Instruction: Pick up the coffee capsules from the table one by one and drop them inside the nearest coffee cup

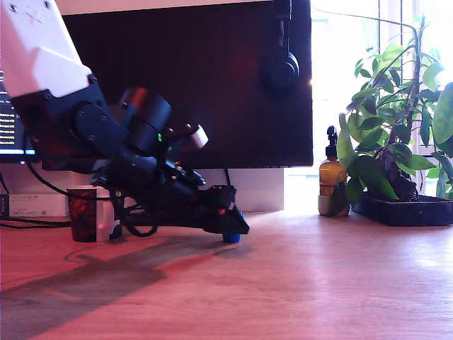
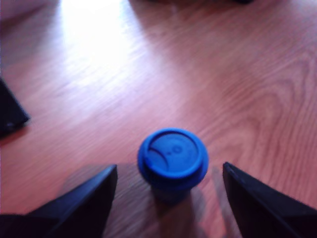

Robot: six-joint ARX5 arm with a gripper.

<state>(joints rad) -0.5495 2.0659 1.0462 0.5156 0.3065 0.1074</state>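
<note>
A bright blue coffee capsule (image 2: 173,159) stands on the wood-grain table (image 2: 208,74), its round ribbed face turned toward the wrist camera. My gripper (image 2: 169,173) is open, with one black finger on each side of the capsule and a gap between each finger and it. In the exterior view the arm slopes down from the upper left, and the gripper (image 1: 230,228) sits low over the capsule (image 1: 231,238), of which only the blue base shows beneath the fingers. The coffee cup (image 1: 90,212), dark red and black with white patches, stands on the table at the exterior view's left, behind the arm.
A large dark monitor (image 1: 212,78) fills the back. At the exterior view's right stand a yellow pump bottle (image 1: 331,185) and a leafy plant in a black tray (image 1: 403,210). Cables (image 1: 42,185) run behind the cup. A dark object (image 2: 10,111) shows at the wrist view's edge.
</note>
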